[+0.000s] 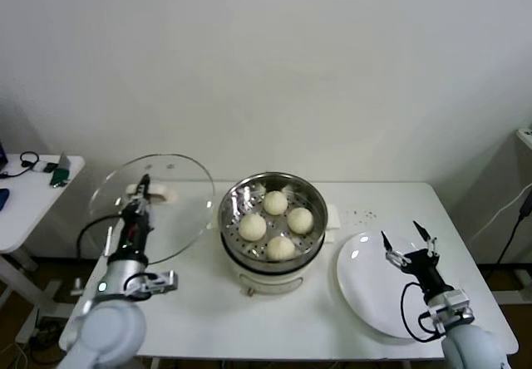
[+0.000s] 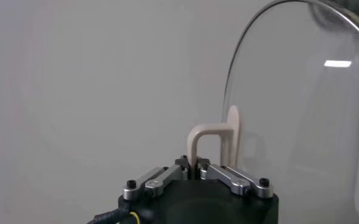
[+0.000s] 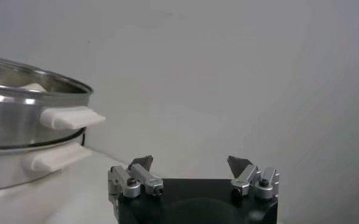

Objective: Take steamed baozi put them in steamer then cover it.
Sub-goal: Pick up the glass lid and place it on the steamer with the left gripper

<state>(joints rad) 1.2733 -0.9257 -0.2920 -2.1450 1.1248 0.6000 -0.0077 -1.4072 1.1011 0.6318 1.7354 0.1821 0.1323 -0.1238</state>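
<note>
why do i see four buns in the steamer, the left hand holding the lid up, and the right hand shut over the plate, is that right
Not quite: the right hand is open, as the right wrist view shows. The rest holds: four buns in the steamer, left hand holding the lid up, over the plate.

A white table (image 1: 208,319) carries the steamer (image 1: 270,257) and a white plate (image 1: 370,290).

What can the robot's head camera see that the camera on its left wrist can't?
Only the head view shows the shiny round steel steamer, four cream-white round baozi inside it, the flat white plate, and the open right gripper above that plate. Only the left wrist view shows close up how the fingers pinch the cream-white bar handle. Both show the left gripper shut on the clear round glass cover, held tilted beside the steamer.
</note>
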